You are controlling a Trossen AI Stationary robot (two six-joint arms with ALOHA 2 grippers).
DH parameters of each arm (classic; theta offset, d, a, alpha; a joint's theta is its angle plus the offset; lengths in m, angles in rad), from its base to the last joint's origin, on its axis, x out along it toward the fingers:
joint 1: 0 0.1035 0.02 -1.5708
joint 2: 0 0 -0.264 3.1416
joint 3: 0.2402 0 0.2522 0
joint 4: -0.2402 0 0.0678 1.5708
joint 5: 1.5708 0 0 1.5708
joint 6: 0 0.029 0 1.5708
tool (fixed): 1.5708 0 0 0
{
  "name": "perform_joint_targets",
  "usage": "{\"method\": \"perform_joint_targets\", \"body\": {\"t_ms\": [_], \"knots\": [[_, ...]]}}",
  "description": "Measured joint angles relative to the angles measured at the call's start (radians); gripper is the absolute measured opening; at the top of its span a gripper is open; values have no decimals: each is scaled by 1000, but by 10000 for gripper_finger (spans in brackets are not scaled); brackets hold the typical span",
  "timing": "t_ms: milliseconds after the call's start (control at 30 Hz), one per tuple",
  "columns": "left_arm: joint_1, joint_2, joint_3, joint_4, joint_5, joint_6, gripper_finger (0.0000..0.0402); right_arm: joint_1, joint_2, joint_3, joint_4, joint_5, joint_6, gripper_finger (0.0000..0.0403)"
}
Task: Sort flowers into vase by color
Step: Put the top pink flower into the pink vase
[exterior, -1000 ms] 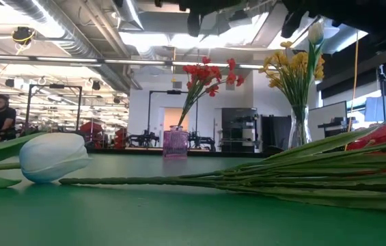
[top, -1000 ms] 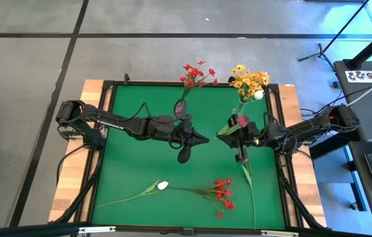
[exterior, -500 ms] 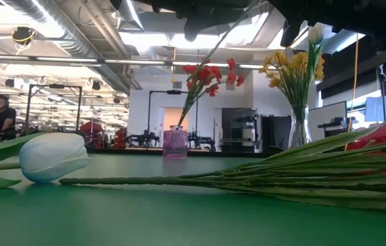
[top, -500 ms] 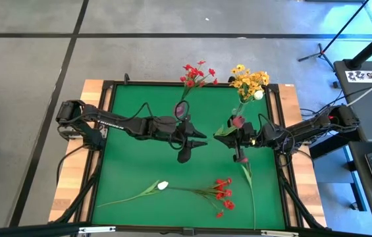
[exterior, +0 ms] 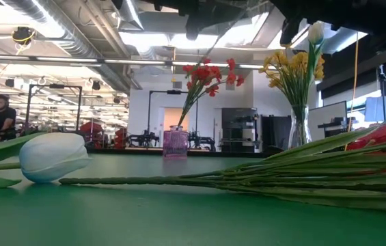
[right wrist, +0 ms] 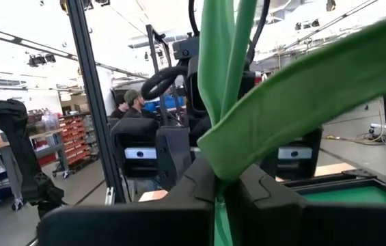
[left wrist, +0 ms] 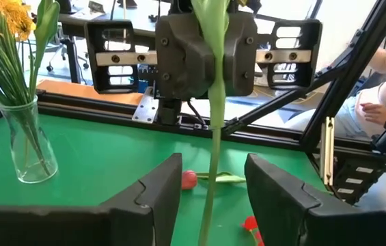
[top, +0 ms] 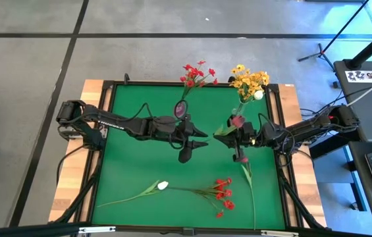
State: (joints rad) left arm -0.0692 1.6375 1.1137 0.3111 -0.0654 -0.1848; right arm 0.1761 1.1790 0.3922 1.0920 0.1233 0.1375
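Note:
My right gripper (top: 239, 147) is shut on a dark pink-red tulip (top: 238, 121), held above the table right of centre; it also shows in the left wrist view (left wrist: 206, 55). My left gripper (top: 202, 139) is open and faces it. In the left wrist view its fingers (left wrist: 165, 198) stand on either side of the tulip's lower stem (left wrist: 210, 157) without touching it. A pink vase (top: 180, 109) at the far edge holds red sprays. A glass vase (left wrist: 25, 147) holds yellow sprays and a white tulip. My right gripper pinches the tulip's green stem (right wrist: 218, 181) between its two fingers, just below the leaves. The fingers come level from the table's right and lie across the stem. The tulip is lifted clear, blossom up, its lower stem (exterior: 223, 37) slanting down toward my left gripper.
On the green mat near the front edge lie a white tulip (top: 162, 185) and a red spray (top: 222, 192). Another long stem (top: 248, 187) lies at the right, with a red tulip head (left wrist: 189, 179) under my right gripper. A black frame borders the mat.
My right gripper has gone a little toward the table's left with the tulip. The tulip's lower stem has swung toward my left gripper and now shows at the top of the low view.

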Motion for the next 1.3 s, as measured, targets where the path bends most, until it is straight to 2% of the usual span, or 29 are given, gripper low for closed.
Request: {"method": "perform_joint_targets", "body": {"t_ms": [400, 600, 933, 1200, 1300], "knots": [[2, 0, 0, -6, -5, -18, 157, 0, 108, 129, -135, -11, -5, 11], [2, 0, 0, -57, -26, -18, 150, 0, 115, 135, -175, -11, 13, 10], [1, 2, 0, -85, -29, -18, 92, 0, 115, 135, -209, -9, 21, 10], [1, 2, 0, -83, -29, -18, 14, -1, 115, 135, -212, -3, 25, 13], [0, 2, 0, -83, -39, -20, 8, -1, 115, 135, -212, -3, 42, 14]]}}
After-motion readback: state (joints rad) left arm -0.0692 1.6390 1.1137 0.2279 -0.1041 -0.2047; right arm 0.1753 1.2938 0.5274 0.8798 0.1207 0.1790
